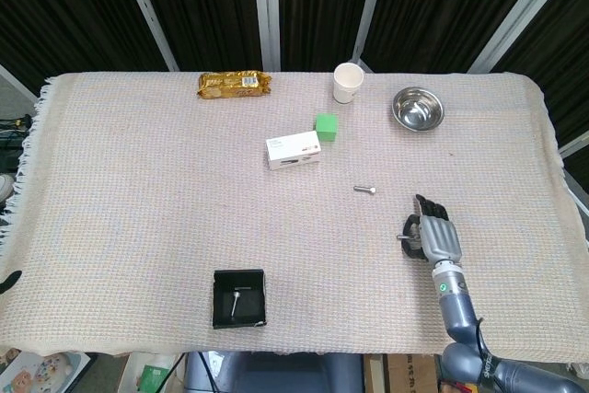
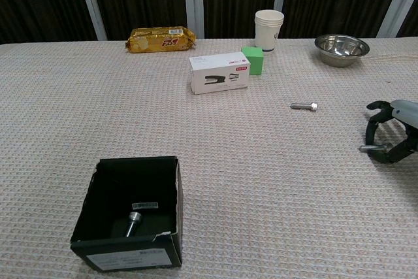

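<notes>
My right hand (image 1: 434, 236) (image 2: 394, 132) rests low over the cloth at the right side of the table. Its fingers curl around a small metal bolt (image 1: 402, 236) (image 2: 366, 149), whose end sticks out to the left between thumb and finger. A second bolt (image 1: 364, 190) (image 2: 304, 106) lies loose on the cloth, up and to the left of the hand. Near the front edge stands an open black box (image 1: 239, 298) (image 2: 132, 208) with another bolt (image 2: 135, 216) inside. Only a fingertip of my left hand shows, at the left edge of the head view.
A white stapler box (image 1: 294, 150) (image 2: 219, 73) and a green cube (image 1: 326, 127) (image 2: 253, 60) sit mid-table. At the back are a gold snack pack (image 1: 235, 85) (image 2: 161, 39), a paper cup (image 1: 348, 82) (image 2: 269, 29) and a steel bowl (image 1: 418, 109) (image 2: 341, 49).
</notes>
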